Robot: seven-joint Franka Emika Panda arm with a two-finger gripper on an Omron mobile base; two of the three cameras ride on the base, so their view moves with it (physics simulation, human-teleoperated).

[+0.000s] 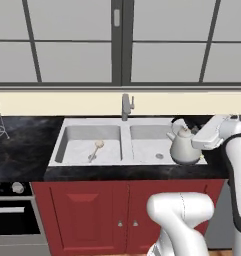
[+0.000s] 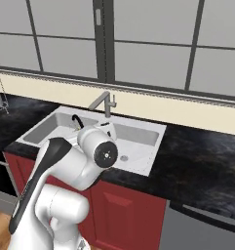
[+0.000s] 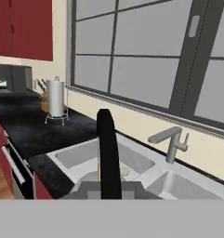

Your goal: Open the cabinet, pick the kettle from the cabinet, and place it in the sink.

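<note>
Pincer (image 3: 108, 186) pinching kettle (image 1: 184, 146) handle (black arch), over right sink (image 1: 92, 161) basin.

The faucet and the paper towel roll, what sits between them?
In the hand view, bare black counter and the sink's left basin lie between faucet and paper towel roll.

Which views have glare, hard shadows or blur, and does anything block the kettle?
Left base view: flat rendered light, no glare, kettle sharp over the sink's right bowl. Right base view: arm hides most of the kettle, only the black handle peeks out. Hand view: that handle stands close across the middle, faucet crisp, panes matte.
</note>
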